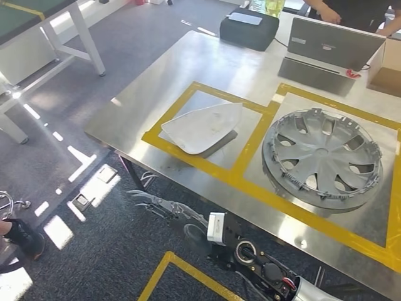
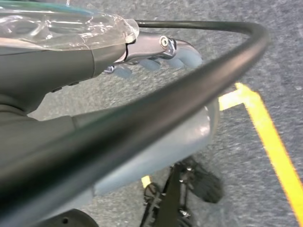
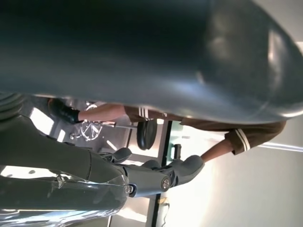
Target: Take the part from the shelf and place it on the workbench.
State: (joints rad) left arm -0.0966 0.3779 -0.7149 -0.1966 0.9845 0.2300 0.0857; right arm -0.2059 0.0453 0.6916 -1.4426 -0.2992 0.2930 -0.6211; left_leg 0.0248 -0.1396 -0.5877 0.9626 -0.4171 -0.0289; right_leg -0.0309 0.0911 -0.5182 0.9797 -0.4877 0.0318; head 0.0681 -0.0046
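A white curved panel part lies inside the left yellow-taped frame on the steel workbench. A grey wheel cover lies in the right frame. My right hand reaches out low in front of the bench's near edge, below the tabletop, with its fingers stretched out and nothing in them. In the right wrist view its fingers point straight toward a person's arm. My left hand hangs over the grey carpet with its fingers extended and nothing held.
A laptop, a black case and a cardboard box stand at the bench's far side, where a person stands. A person's black shoe and a chair base lie at the left. Yellow floor tape runs below.
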